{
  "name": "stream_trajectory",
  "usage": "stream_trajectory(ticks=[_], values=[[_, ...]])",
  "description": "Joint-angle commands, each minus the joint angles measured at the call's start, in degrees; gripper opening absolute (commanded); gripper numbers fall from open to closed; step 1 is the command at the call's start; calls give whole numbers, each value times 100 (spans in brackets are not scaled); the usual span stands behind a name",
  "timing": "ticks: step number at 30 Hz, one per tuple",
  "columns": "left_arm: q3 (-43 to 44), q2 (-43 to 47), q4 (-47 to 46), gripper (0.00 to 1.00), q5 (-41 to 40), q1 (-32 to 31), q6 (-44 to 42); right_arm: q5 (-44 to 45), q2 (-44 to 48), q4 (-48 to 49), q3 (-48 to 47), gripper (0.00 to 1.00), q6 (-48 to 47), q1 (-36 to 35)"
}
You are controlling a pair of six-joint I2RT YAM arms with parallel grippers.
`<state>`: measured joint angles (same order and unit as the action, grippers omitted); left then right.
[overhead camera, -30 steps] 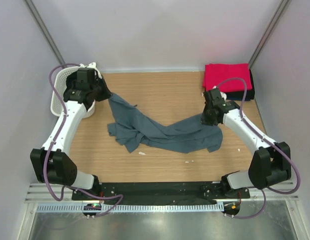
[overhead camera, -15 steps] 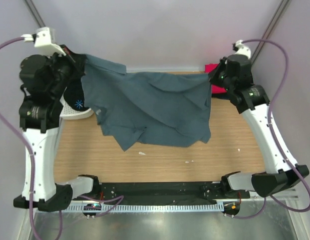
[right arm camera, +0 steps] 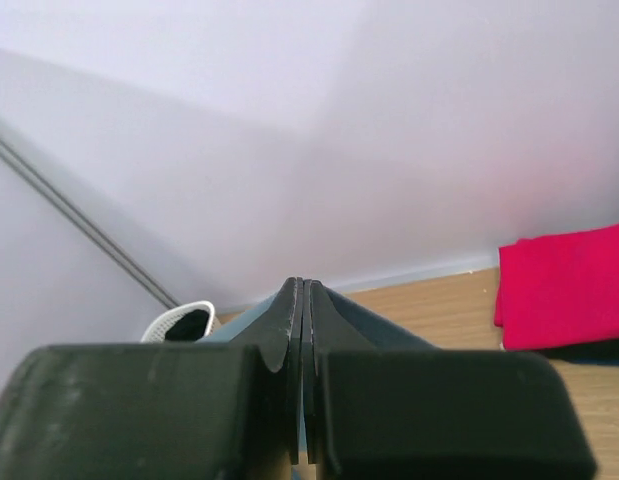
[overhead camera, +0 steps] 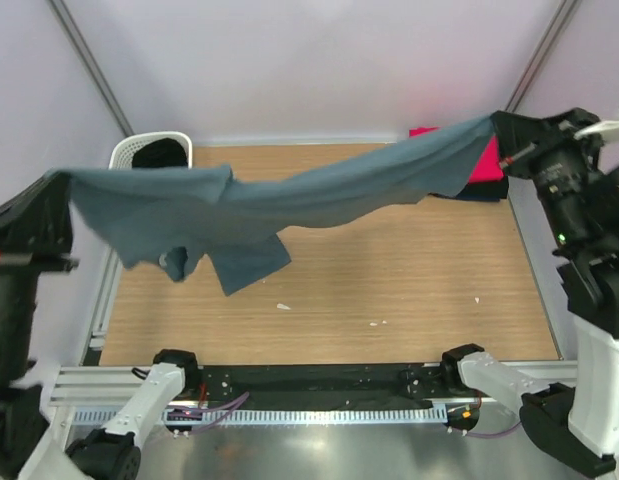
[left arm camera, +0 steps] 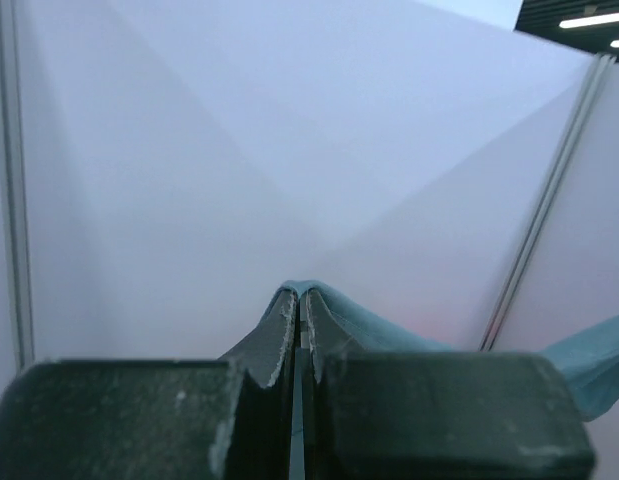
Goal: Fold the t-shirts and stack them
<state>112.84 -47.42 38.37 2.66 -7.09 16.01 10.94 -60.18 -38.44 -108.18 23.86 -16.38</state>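
The slate blue-grey t-shirt (overhead camera: 319, 190) hangs in the air, stretched across the table between both grippers, with a sleeve and loose folds drooping at its left. My left gripper (overhead camera: 55, 184) is shut on its left end, high at the far left; in the left wrist view the cloth (left arm camera: 369, 325) wraps over the pinched tips of that gripper (left arm camera: 300, 295). My right gripper (overhead camera: 497, 126) is shut on the right end, high at the back right, with cloth (right arm camera: 361, 316) beside its closed tips (right arm camera: 301, 286). A folded red t-shirt (overhead camera: 489, 160) lies on a dark one (overhead camera: 484, 192) at the back right.
A white perforated basket (overhead camera: 124, 153) with dark cloth inside stands at the back left corner, also visible as the basket (right arm camera: 174, 322) in the right wrist view. Small white specks lie on the wooden table (overhead camera: 389, 290). Grey walls enclose three sides.
Both arms have risen and spread far apart. The blue-grey t-shirt went from lying crumpled on the table to hanging taut in the air between them.
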Motion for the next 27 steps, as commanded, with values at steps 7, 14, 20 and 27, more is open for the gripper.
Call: stream_trajectory(ticks=[7, 14, 20, 27], values=[[1652, 24, 478, 0, -222, 32, -177, -22, 386, -1173, -1308, 1, -215, 12], [1980, -1057, 277, 0, -64, 32, -28, 994, -343, -1596, -1540, 1, -338, 21], [110, -1463, -768, 0, 174, 32, 271, 1630, -871, -895, -267, 1, -399, 12], [-1676, -2331, -1945, 0, -63, 32, 297, 1938, -1959, 177, 964, 1, -286, 222]])
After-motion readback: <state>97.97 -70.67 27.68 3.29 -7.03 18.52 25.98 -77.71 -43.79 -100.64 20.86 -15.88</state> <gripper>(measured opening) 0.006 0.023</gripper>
